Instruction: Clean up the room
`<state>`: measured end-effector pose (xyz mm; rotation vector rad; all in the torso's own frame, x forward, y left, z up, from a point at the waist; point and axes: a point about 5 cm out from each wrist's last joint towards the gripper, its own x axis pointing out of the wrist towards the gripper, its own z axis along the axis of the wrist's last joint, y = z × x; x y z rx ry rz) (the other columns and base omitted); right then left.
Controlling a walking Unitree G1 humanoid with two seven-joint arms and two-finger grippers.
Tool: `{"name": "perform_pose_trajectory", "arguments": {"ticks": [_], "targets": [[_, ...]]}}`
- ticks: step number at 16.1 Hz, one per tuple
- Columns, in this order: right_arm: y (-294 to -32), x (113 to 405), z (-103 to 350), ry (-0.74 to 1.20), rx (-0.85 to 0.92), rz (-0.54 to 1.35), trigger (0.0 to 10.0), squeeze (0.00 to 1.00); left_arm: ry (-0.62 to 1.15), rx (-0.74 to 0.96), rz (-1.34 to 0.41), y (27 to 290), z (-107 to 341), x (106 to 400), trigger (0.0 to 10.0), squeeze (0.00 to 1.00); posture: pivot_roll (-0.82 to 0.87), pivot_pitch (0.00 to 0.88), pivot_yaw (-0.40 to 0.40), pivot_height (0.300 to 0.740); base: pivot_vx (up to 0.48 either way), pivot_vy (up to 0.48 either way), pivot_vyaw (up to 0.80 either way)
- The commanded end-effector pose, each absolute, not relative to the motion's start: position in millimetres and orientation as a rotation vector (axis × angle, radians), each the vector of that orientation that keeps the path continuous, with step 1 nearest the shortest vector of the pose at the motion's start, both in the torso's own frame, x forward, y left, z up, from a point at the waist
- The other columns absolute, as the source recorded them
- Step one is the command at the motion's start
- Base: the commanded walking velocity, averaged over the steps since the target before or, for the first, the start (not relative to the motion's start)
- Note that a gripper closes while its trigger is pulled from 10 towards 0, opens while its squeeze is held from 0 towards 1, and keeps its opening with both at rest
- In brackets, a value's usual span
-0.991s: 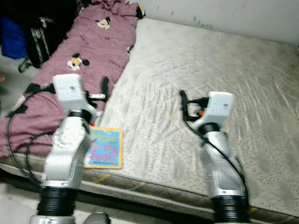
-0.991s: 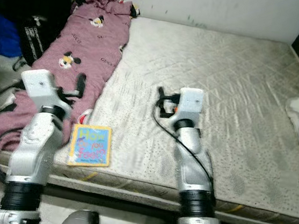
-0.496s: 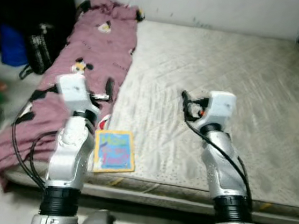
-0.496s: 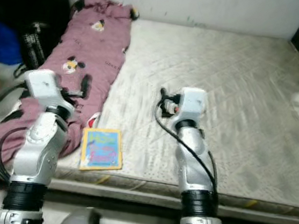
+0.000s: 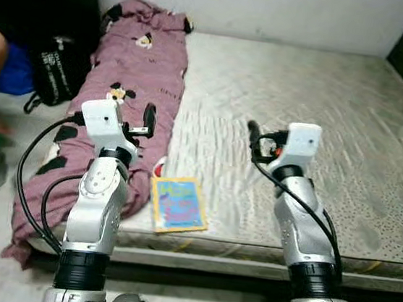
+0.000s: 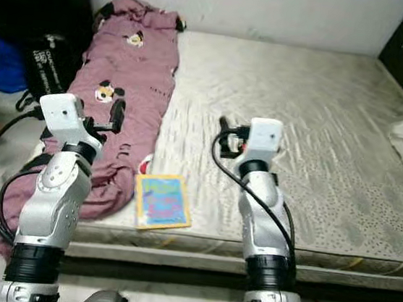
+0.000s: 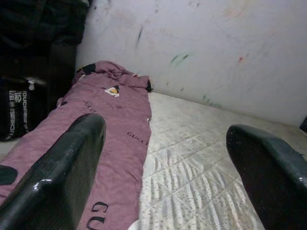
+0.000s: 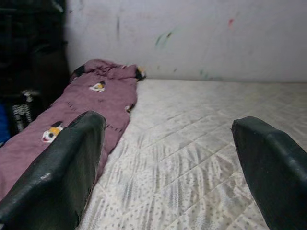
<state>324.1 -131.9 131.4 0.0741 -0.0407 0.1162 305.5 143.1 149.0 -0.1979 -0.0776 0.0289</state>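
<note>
A black bag (image 5: 56,69) stood on the floor by the bed. The purple blanket (image 5: 124,91) lay along the mattress's (image 5: 303,90) left edge: soft, limp, best gathered by a bunched fold. The left pincer (image 5: 147,119) hovered released above it. A thin, stiff book (image 5: 178,204) lay near the front edge. The right pincer (image 5: 253,133) hung released, empty.

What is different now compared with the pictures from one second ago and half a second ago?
Mainly the camera moved: the whole scene has rotated in view, so the robot turned or stepped. The left tool and right tool keep the same raised pose, open and holding nothing. The book still lies at the front edge of the mattress, beside the pink blanket. Nothing was grasped or released.
</note>
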Motion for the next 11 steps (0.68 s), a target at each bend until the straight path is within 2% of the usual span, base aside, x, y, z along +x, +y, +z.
{"name": "perform_pose_trajectory", "arguments": {"ticks": [1, 3, 5, 9, 11], "targets": [[-124.4, 326.0, 135.4, -0.054, 0.081, 0.135, 10.0, 0.00, -0.089, -0.197, 0.052, 150.4, 154.1, 308.3, 10.0, 0.00, 0.04, 0.000, -0.017, 0.740, 0.000, 0.480, 0.00], [-124.8, 327.3, 134.6, -0.049, 0.077, 0.136, 10.0, 0.00, -0.119, -0.137, 0.064, 154.7, 153.4, 310.3, 10.0, 0.00, 0.03, 0.000, -0.020, 0.740, 0.000, 0.000, 0.00], [-125.7, 328.3, 134.8, -0.051, 0.089, 0.129, 10.0, 0.00, -0.110, -0.149, 0.044, 153.2, 150.2, 311.0, 10.0, 0.00, 0.02, 0.000, -0.008, 0.740, 0.000, 0.000, 0.00], [-122.5, 323.6, 136.0, -0.057, 0.078, 0.138, 10.0, 0.00, -0.098, -0.143, 0.002, 148.6, 144.8, 307.0, 10.0, 0.00, 0.01, 0.000, -0.003, 0.740, 0.000, 0.000, -0.66], [-130.5, 319.0, 126.2, -0.034, 0.054, 0.109, 10.0, 0.00, -0.073, -0.150, 0.009, 149.4, 136.6, 299.5, 10.0, 0.00, 0.02, 0.000, -0.007, 0.740, 0.000, 0.000, 0.00]]}}
